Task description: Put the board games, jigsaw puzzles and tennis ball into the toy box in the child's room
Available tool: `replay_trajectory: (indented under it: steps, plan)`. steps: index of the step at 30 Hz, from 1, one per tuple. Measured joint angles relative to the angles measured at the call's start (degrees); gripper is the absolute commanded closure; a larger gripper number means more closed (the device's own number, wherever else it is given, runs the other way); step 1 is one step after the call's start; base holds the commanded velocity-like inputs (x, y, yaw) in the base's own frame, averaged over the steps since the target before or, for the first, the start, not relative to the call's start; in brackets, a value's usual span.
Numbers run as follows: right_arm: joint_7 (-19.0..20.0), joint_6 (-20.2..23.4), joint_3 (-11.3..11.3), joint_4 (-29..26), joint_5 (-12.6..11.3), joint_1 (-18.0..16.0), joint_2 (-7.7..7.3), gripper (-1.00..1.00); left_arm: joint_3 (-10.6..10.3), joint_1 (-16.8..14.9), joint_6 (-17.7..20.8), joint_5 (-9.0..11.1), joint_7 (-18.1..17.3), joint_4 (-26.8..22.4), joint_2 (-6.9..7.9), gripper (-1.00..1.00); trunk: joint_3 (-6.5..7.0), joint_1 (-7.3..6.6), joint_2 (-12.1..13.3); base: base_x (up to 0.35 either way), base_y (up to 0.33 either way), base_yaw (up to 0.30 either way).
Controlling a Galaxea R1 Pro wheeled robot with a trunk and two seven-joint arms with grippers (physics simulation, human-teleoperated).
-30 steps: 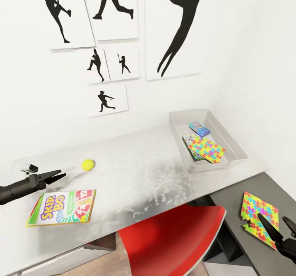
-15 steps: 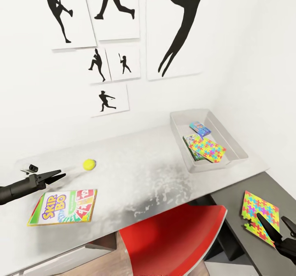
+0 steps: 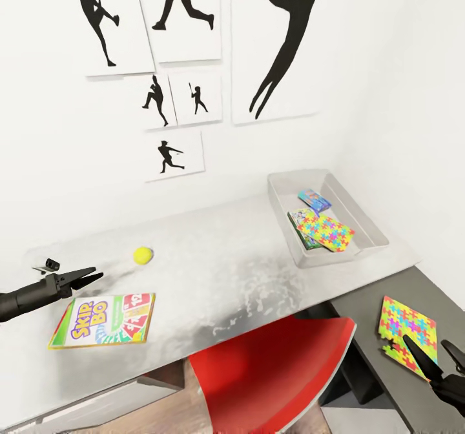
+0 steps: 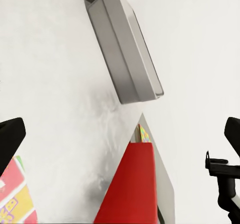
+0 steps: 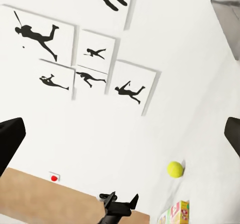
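1. Left gripper [image 3: 89, 274] hangs over the left part of the table [image 3: 213, 266], fingers spread, holding nothing; it sits just above the SKIP-BO box [image 3: 104, 320].
2. Right gripper [image 3: 441, 364] is low at the right, over the dark end section [image 3: 387, 382], fingers spread wide, nothing between them. One fingertip overlaps the near edge of a loose puzzle [image 3: 407, 334]; whether they touch I cannot tell.
3. SKIP-BO box lies flat near the table's front left edge. In the left wrist view its corner [image 4: 15, 196] shows beside one finger.
4. Ball [image 3: 143, 254] rests on the table behind the SKIP-BO box, apart from it, near the wall. It also shows in the right wrist view [image 5: 174, 169].
5. Bin [image 3: 361, 217] stands at the table's right end against the wall. Inside: a blue box [image 3: 314, 200] at the back, a green-edged box [image 3: 299, 221] partly under a second puzzle [image 3: 326, 232], which lies tilted on top.
6. Loose puzzle lies flat on the lower dark section, well apart from the bin.
7. Table top is pale grey, with a mottled, glossy patch in the middle.
8. Red chair [image 3: 271, 372] is tucked at the table front, between the two arms.
9. White wall [image 3: 58, 156] behind carries white panels with black athlete silhouettes [image 3: 284, 40]. A strip of wood floor [image 5: 45, 191] shows in the right wrist view.
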Motion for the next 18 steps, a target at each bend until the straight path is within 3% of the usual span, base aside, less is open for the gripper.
replay_trajectory:
  steps: [10, 18]
  plan:
    - [-5.3, 0.0, 0.2, 0.0, -0.1, 0.0, 0.04, -1.0, 0.0, 0.0, 0.0, 0.0, 0.0, 0.0, 0.0, -1.0, -0.01, -0.01, 0.0, -0.059, 0.033, 0.0]
    - [-8.3, 0.0, 3.9, -0.1, 0.0, -0.9, 0.0, -1.0, 0.0, 0.0, 0.0, -0.1, 0.0, 0.0, 0.0, -1.0, -0.01, -0.01, 0.0, -0.008, 0.004, 0.0]
